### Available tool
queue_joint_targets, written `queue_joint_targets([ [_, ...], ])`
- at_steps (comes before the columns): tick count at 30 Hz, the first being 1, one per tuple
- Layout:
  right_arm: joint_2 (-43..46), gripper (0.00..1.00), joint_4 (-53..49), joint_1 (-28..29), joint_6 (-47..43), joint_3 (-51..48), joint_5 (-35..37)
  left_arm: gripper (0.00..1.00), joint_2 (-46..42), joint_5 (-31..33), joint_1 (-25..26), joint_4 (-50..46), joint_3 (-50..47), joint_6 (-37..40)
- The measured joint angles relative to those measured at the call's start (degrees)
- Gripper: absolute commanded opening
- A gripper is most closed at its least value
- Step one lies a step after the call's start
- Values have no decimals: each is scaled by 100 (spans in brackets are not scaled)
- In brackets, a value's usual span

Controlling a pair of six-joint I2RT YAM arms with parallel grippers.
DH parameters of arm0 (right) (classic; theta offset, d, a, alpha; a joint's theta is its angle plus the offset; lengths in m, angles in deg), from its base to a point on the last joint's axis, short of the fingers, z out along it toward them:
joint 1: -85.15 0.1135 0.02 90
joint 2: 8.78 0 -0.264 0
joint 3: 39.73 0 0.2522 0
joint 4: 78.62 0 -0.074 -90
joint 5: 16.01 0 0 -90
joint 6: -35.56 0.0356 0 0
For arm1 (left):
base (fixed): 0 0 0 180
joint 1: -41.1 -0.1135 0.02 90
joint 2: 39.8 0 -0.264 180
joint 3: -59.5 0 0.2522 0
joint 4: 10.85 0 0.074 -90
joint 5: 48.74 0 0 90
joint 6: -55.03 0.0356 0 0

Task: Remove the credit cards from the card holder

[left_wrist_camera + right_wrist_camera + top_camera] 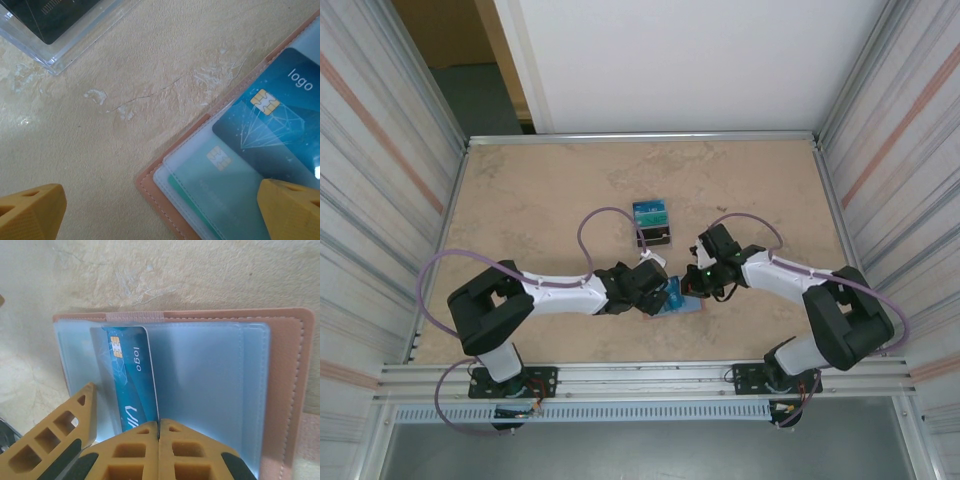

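The salmon-pink card holder [688, 306] lies open on the table, its clear blue-grey sleeves facing up [210, 390]. My right gripper [158, 424] is shut on the edge of a blue credit card [131, 385] marked "logo", which stands tilted over the left sleeve. In the left wrist view that same blue card [270, 120] lies across the sleeves, and a teal credit card [225, 185] sits inside a sleeve below it. My left gripper [160, 215] is open, one finger [30, 212] over bare table and the other [292, 210] over the holder, whose pink corner [150, 182] lies between them.
A clear tiered stand [652, 224] with a black, a teal and a blue card stands just behind the holder; its clear base [55, 30] shows at the top left of the left wrist view. Metal rails edge the table. Both arms meet near the table's front middle.
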Motion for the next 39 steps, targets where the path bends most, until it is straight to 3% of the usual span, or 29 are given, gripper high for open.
queue_joint_targets([
  [5,129,13,114,-44,13,-103,-155,99,42,2,0,0,26,0],
  [13,160,21,822,-44,271,-466,-704,99,85,-2,0,17,63,-2],
  [19,160,19,1207,-44,378,-584,-852,99,85,-46,-4,22,63,-7],
  [23,160,6,1410,-44,479,-612,-892,99,85,-85,-11,22,63,-28],
  [27,160,1,1392,-44,457,-610,-833,99,85,-85,-13,20,63,-61],
  [39,1169,0,-155,-44,-125,-164,308,99,-24,-85,-28,-120,35,-50],
])
